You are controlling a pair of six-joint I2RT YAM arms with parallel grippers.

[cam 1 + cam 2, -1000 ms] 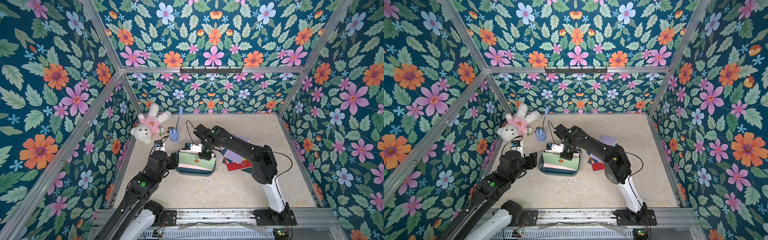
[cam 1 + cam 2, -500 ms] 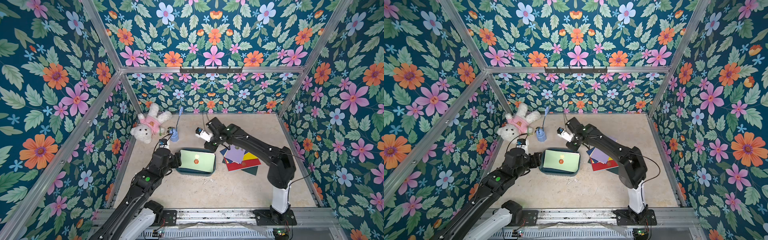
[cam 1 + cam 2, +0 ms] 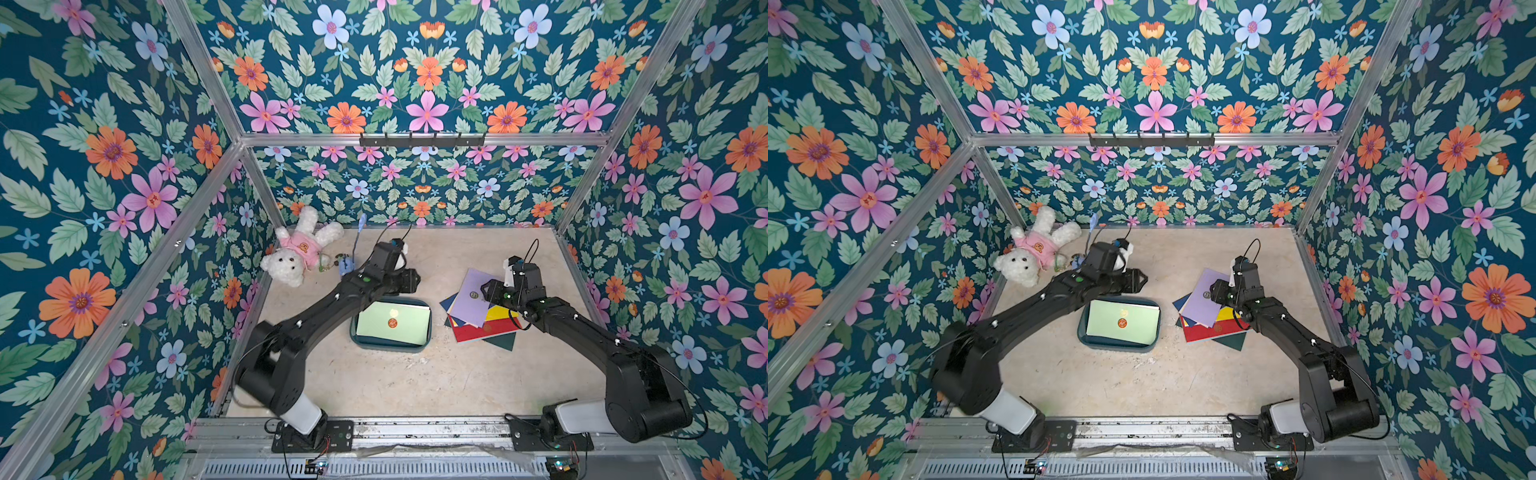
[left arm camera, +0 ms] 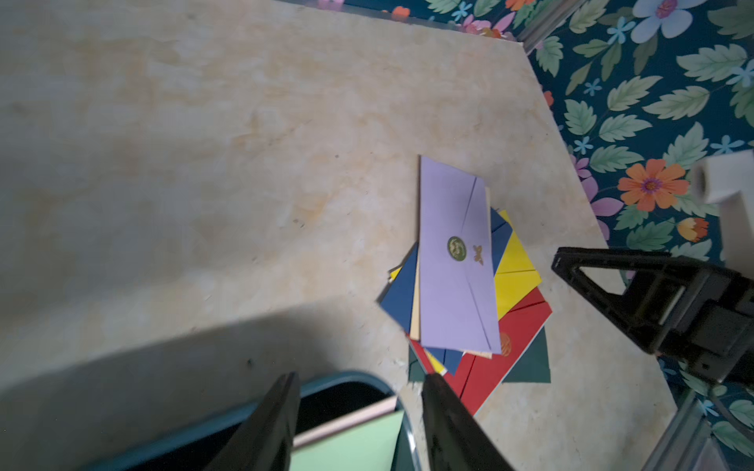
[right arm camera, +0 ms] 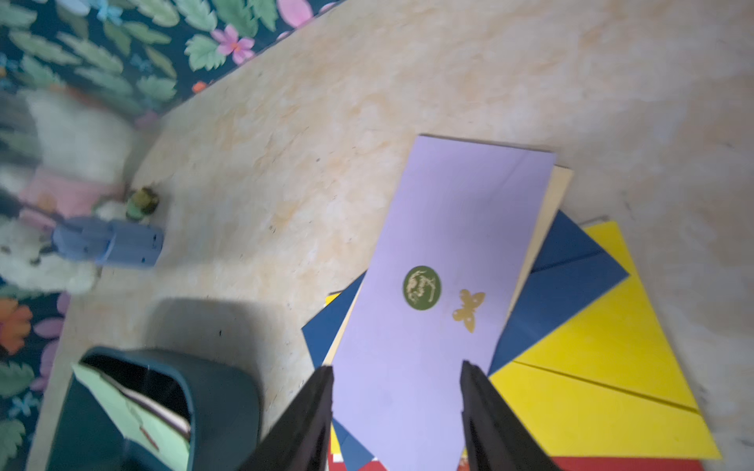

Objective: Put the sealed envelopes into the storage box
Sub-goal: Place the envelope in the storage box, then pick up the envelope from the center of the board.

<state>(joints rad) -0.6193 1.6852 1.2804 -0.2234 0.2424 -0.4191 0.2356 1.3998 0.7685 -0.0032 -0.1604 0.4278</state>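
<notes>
The dark teal storage box (image 3: 386, 348) (image 3: 1117, 348) sits mid-table with a light green envelope (image 3: 374, 322) (image 3: 1104, 320) lying flat in it, over a pink one (image 4: 347, 422). A fanned pile of envelopes lies to its right, with lilac (image 3: 473, 299) (image 5: 440, 244) on top and navy (image 5: 571, 277), yellow (image 3: 500, 313), red (image 3: 478, 332) and dark green (image 3: 505, 343) below. My right gripper (image 5: 398, 367) (image 3: 488, 291) hangs open over the lilac envelope, holding nothing. My left gripper (image 4: 361, 377) (image 3: 411, 280) is open and empty above the box's far right corner (image 4: 326, 381).
A white teddy bear in a pink shirt (image 3: 297, 255) lies at the back left, and a small light-blue cup (image 3: 345, 266) stands beside it. Flowered walls close in the left, back and right sides. In the left wrist view my right gripper (image 4: 612, 285) shows beside the pile.
My right gripper let go of the light green envelope in the box, swung right to the pile and opened. My left arm reached forward to the box's far side, its jaws narrowing.
</notes>
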